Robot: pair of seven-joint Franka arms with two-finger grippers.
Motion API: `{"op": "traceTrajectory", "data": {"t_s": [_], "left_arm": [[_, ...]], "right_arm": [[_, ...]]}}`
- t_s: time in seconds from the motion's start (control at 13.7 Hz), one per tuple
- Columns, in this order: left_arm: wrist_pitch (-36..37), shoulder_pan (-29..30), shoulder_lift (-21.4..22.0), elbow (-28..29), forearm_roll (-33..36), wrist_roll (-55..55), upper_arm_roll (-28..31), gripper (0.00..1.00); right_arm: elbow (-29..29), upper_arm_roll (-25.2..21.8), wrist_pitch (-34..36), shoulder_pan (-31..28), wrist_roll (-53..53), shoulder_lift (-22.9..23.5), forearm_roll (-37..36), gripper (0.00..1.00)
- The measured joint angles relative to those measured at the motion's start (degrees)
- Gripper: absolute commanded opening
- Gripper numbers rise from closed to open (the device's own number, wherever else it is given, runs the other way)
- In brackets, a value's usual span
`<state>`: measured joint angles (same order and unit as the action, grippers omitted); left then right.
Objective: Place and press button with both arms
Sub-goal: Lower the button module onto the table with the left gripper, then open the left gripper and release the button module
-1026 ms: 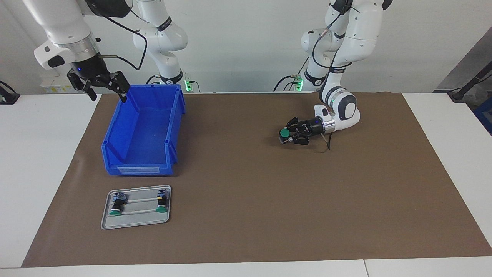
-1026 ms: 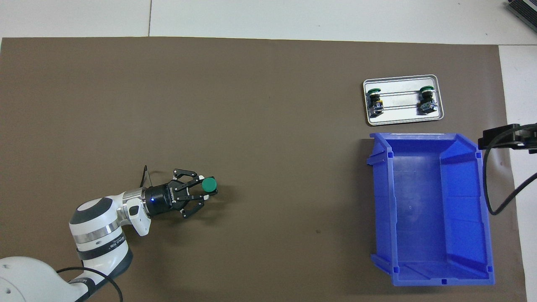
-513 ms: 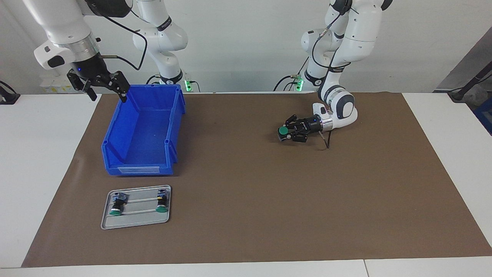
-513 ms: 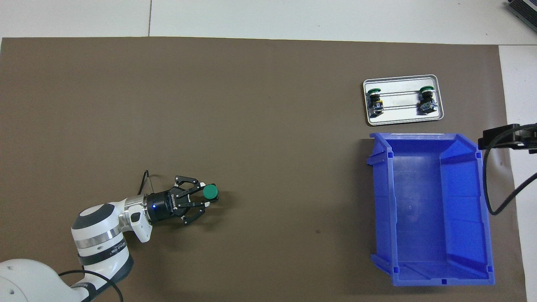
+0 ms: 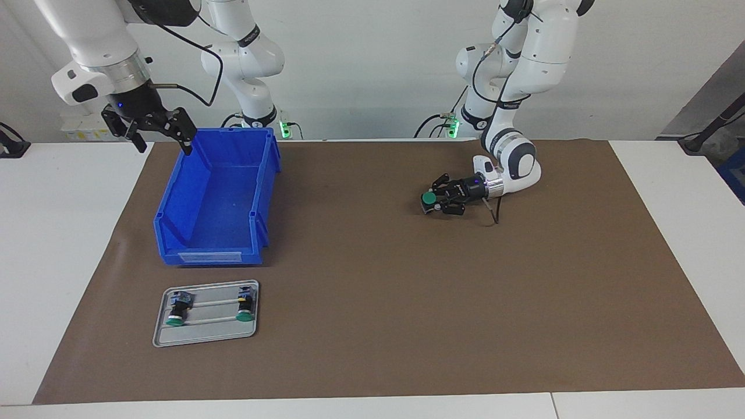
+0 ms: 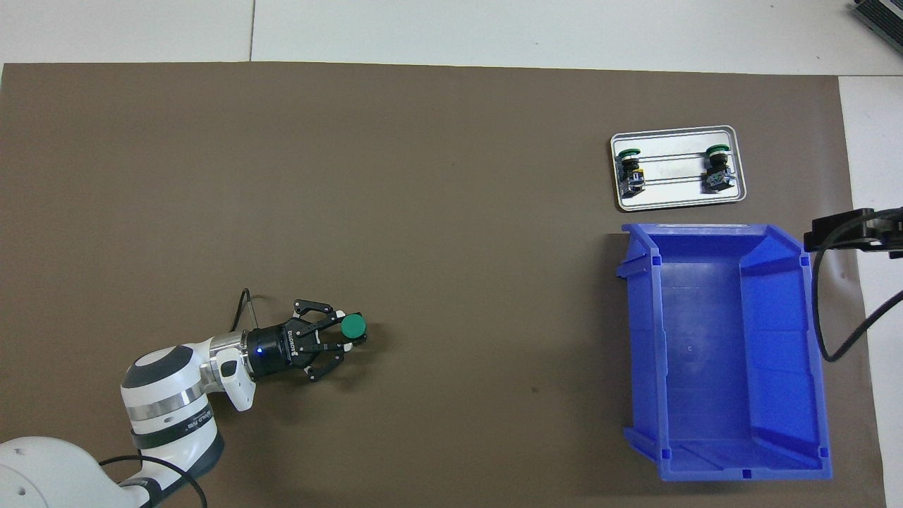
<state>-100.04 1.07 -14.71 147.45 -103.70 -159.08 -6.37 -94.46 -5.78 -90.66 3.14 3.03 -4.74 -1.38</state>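
The button's round green cap (image 5: 429,198) faces up, and my left gripper (image 5: 431,204) is shut on the black body under it. The gripper lies nearly level and very low over the brown mat, at the left arm's end of the table. The overhead view shows the button (image 6: 353,326) at the tips of the left gripper (image 6: 350,333). I cannot tell whether the button touches the mat. My right gripper (image 5: 165,148) hangs open and holds nothing, high over the end of the blue bin (image 5: 265,192) farthest from the robots.
A small metal tray (image 5: 205,336) lies on the mat just farther from the robots than the bin. On it lie two more green-capped buttons (image 5: 174,311) (image 5: 244,308). The deep blue bin (image 6: 719,353) has nothing in it.
My left gripper has come down toward the mat with the button and levelled out. It then nearly stopped. The right arm has not moved.
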Motion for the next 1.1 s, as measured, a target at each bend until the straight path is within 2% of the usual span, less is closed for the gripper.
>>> {"op": "traceTrajectory", "data": {"t_s": [0.51, 0.59, 0.88, 1.1], "left_arm": [[-0.49, 0.02, 0.19, -0.01, 0.76, -0.01, 0.11, 0.14], [-0.50, 0.02, 0.20, -0.01, 0.78, -0.01, 0.11, 0.19], [-0.52, 0.03, 0.21, -0.01, 0.84, -0.01, 0.16, 0.25], [-0.52, 0.20, 0.28, 0.05, 1.33, -0.01, 0.22, 0.26]], "right_arm": [[0.00, 0.00, 0.00, 0.00, 0.00, 0.00, 0.00, 1.00], [0.00, 0.00, 0.00, 0.00, 0.00, 0.00, 0.00, 1.00], [0.00, 0.00, 0.00, 0.00, 0.00, 0.00, 0.00, 1.00], [0.00, 0.00, 0.00, 0.00, 0.00, 0.00, 0.00, 1.00]]}}
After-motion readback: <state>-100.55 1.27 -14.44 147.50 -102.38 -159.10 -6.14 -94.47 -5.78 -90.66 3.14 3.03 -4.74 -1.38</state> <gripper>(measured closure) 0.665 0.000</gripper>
